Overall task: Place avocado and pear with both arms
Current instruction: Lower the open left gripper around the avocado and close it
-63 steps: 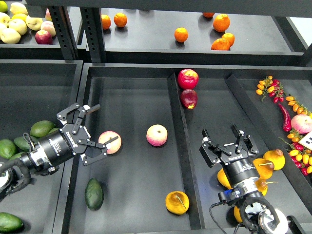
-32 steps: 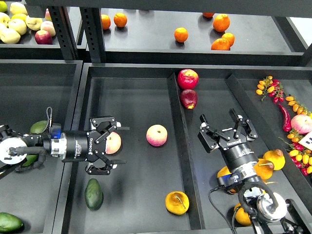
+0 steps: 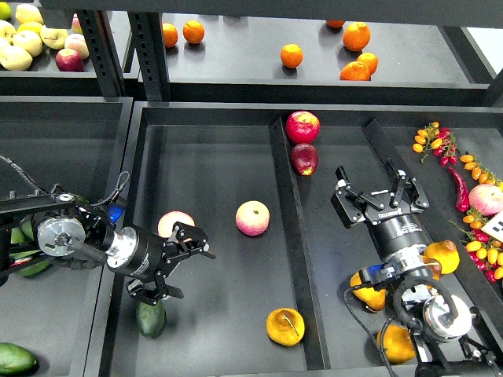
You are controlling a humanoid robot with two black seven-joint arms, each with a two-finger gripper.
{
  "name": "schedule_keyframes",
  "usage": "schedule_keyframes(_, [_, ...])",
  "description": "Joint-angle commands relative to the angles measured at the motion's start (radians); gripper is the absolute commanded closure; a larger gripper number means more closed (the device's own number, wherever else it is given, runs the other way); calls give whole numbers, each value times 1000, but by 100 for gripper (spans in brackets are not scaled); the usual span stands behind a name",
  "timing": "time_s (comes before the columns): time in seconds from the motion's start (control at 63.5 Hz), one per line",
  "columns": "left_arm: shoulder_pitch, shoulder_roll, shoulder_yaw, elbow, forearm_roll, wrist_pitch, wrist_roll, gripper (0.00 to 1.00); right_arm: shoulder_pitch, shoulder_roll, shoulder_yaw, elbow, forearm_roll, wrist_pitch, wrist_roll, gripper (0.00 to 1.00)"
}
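Note:
The avocado (image 3: 151, 320), dark dull green, lies at the near left of the middle bin (image 3: 220, 141). Its top is partly covered by my left gripper (image 3: 194, 275). That gripper is open and empty, just above and right of the avocado, pointing right. The pear (image 3: 285, 326), orange-yellow with a brown stem, lies at the bin's near right corner, apart from both grippers. My right gripper (image 3: 376, 181) is open and empty, pointing up over the right bin, well above and right of the pear.
Two pink-cream peaches (image 3: 253, 217) (image 3: 173, 222) lie mid-bin. Two red apples (image 3: 302, 126) sit by the divider (image 3: 292, 236). More pears (image 3: 445, 255) lie under my right arm. Dark green avocados lie in the left bin. Oranges (image 3: 291, 55) are on the upper shelf.
My left gripper has swung down and toward the avocado, still partly covering the left peach. My right gripper has moved up and to the right, still open.

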Motion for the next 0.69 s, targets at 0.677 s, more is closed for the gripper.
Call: schedule_keyframes(0.677, [-373,-349,577,61,-95,-5,0,0,57,0,-1,-1,2,-34,0,0])
